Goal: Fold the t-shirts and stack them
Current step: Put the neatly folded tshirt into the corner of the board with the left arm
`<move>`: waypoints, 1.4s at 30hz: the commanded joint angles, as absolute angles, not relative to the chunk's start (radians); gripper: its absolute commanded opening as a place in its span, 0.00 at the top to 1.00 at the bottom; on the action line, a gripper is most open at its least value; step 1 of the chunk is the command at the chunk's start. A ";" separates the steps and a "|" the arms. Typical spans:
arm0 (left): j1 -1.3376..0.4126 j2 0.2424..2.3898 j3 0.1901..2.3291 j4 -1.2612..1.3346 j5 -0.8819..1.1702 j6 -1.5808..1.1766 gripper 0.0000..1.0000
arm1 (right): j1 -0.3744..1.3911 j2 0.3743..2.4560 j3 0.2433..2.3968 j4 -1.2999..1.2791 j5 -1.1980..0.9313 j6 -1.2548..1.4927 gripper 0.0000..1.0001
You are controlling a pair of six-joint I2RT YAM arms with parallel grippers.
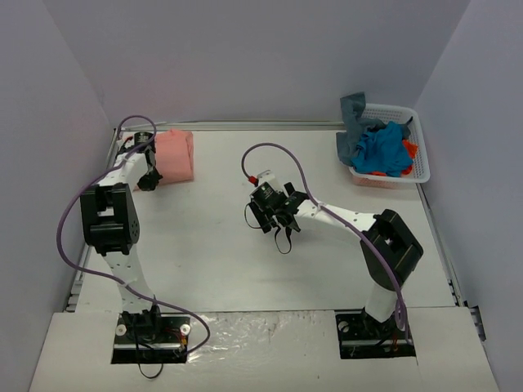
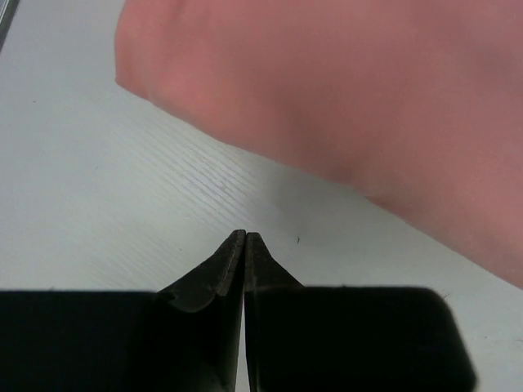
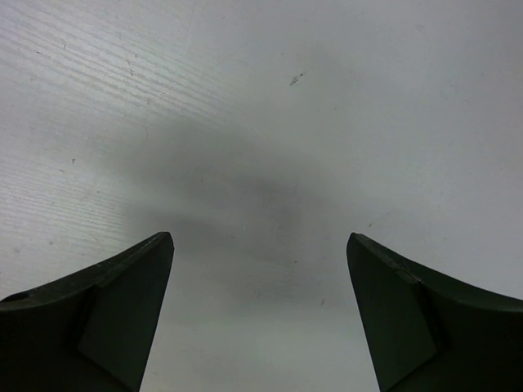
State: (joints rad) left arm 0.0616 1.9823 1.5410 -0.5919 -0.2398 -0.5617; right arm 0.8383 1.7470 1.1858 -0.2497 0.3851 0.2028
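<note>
Top external alone: white basket [image 1: 420,145] of crumpled t-shirts [image 1: 382,152], far right.

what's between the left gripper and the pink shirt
Nothing but a bare strip of table. It separates the shut left gripper from the salmon-pink t-shirt, as the left wrist view shows.

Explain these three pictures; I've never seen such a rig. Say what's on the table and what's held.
Two robot arms are bolted to a white table. The wide picture looks down from above; the other two come from a camera on each wrist. A folded salmon-pink t-shirt lies far left, beside the shut left gripper. A white basket far right holds crumpled blue, grey and orange-red shirts. The right gripper hangs open over bare table. Nothing is held.
</note>
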 commanded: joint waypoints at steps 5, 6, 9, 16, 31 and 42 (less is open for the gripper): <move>0.084 1.997 1.532 -0.558 -0.233 -0.592 0.98 | 0.847 1.764 1.178 -0.262 0.428 0.212 0.17; 0.087 2.002 1.537 -0.558 -0.229 -0.592 0.98 | 0.847 1.764 1.178 -0.262 0.429 0.212 0.17; 0.109 2.017 1.539 -0.560 -0.230 -0.597 0.98 | 0.845 1.766 1.177 -0.262 0.433 0.210 0.17; 0.155 2.037 1.531 -0.537 -0.199 -0.606 0.98 | 0.848 1.775 1.172 -0.264 0.428 0.212 0.17; 0.229 2.112 1.611 -0.514 -0.114 -0.614 0.98 | 0.848 1.822 1.180 -0.265 0.425 0.206 0.16; 0.232 2.178 1.680 -0.511 -0.094 -0.606 0.98 | 0.847 1.864 1.192 -0.267 0.428 0.201 0.16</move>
